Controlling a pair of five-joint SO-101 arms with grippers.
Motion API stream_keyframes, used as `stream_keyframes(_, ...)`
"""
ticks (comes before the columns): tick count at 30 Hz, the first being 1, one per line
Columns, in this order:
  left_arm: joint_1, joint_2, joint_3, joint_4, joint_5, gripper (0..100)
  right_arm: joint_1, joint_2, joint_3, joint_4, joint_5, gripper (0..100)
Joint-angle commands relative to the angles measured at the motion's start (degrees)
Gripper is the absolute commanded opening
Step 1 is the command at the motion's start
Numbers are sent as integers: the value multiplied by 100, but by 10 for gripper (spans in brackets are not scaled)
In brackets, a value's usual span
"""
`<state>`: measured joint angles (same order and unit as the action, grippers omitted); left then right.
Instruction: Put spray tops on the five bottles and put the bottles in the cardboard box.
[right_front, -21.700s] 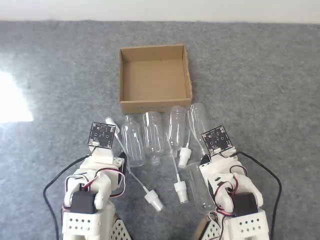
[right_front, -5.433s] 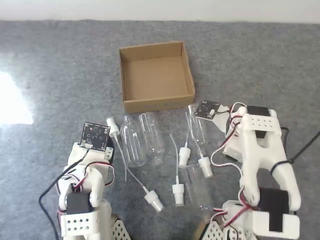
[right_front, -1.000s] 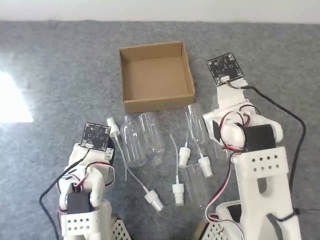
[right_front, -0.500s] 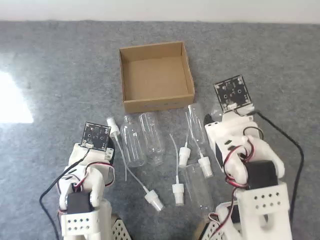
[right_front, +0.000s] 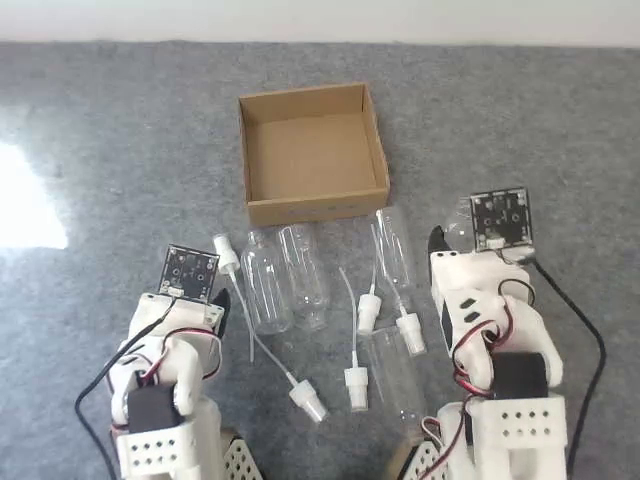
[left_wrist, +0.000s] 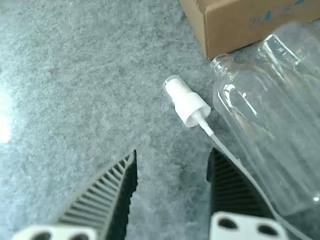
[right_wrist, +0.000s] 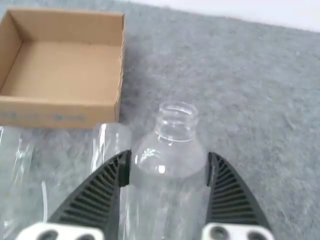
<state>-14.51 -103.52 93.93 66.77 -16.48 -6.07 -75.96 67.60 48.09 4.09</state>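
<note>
Near the cardboard box (right_wrist: 30, 111) with illegible blue print (right_wrist: 64, 118), right gripper (right_wrist: 168, 157) clasps a clear bottle (right_wrist: 172, 142); left gripper (left_wrist: 172, 155) gapes empty.

Beneath me lay a grey, flecked carpet (right_front: 120, 130) that covered the whole table. A bright patch of light (right_front: 25, 200) sat on it at the left edge of the high view, and a pale white strip (right_front: 320, 18) ran along its far side.

Blue print is showing on the box's (left_wrist: 240, 22) front wall, too small and faint to be read.
</note>
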Motion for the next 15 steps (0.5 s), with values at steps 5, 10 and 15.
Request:
stream_keyframes(5,18,-62,-866,9,-299,217,198,-497,316,-514,-316,107)
stream_keyframes(10,26,-18,-1490,167,-545,216,549,-514,492,-796,-589,107)
stream_keyframes(15,18,70,-1851,246,-774,215,523,-488,554,-901,-615,107)
